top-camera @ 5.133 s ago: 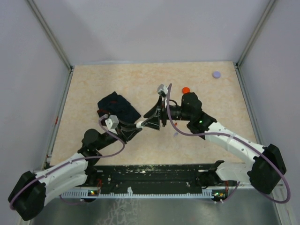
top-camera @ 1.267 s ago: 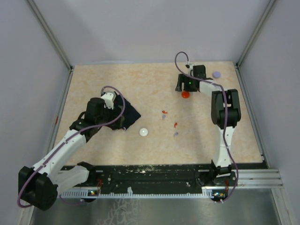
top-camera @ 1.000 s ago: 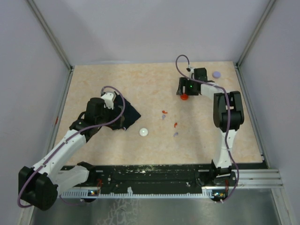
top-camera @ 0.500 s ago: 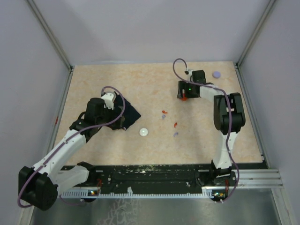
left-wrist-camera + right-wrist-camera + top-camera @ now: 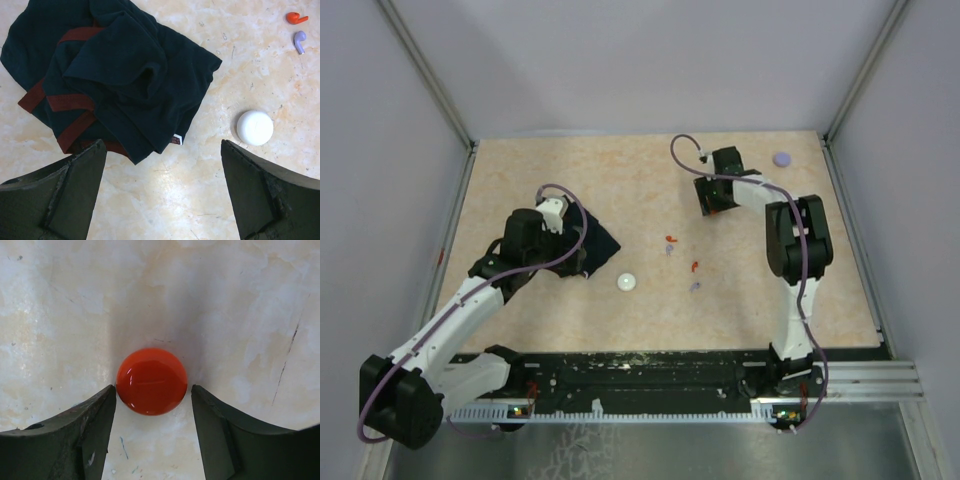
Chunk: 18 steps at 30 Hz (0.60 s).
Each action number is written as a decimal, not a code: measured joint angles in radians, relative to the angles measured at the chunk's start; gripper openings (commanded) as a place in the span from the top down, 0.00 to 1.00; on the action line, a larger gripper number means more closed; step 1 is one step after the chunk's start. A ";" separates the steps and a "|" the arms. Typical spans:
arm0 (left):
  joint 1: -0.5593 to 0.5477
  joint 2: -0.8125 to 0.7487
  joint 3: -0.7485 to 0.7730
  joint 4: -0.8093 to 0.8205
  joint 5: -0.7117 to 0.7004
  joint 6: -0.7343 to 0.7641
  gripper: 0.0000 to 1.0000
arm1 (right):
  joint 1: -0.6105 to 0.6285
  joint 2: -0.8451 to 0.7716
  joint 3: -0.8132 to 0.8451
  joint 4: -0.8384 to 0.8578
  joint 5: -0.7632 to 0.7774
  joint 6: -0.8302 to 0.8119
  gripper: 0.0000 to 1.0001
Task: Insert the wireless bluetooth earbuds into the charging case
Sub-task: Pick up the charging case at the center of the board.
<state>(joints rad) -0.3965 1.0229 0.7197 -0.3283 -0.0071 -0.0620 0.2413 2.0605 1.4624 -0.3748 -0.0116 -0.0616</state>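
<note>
A red round charging case (image 5: 151,381) lies on the table between the fingertips of my right gripper (image 5: 153,388). The left fingertip (image 5: 107,399) is at its edge and a thin gap shows at the right one, so the gripper is open. In the top view that gripper (image 5: 712,197) covers the red case. Loose earbuds lie mid-table: a red one (image 5: 671,239), a lavender one (image 5: 669,249), another red (image 5: 693,266) and another lavender (image 5: 695,286). A white round case (image 5: 255,128) sits near my left gripper (image 5: 162,148), which is wide open and holds nothing.
A crumpled navy cloth with red stripes (image 5: 115,75) lies just ahead of the left fingers. A lavender round case (image 5: 781,158) sits at the far right corner. Grey walls close in the table on three sides.
The right gripper has moved well to the right and forward, over the red case and its jaws are closing around it, hiding it from the top camera. The left arm has not moved in the last second.
</note>
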 measured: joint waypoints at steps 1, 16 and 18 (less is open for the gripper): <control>0.000 0.000 0.000 0.000 0.000 0.000 0.00 | 0.002 0.006 0.013 -0.013 0.005 -0.010 0.39; 0.000 0.000 0.000 0.000 0.002 0.000 0.00 | 0.014 0.082 0.153 -0.120 0.013 -0.082 0.45; 0.000 0.000 0.000 0.000 0.005 0.000 0.00 | 0.014 0.087 0.162 -0.129 0.012 -0.085 0.46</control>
<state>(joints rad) -0.3965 1.0229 0.7193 -0.3283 -0.0025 -0.0620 0.2558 2.1479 1.6241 -0.5034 0.0006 -0.1471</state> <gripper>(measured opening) 0.998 0.558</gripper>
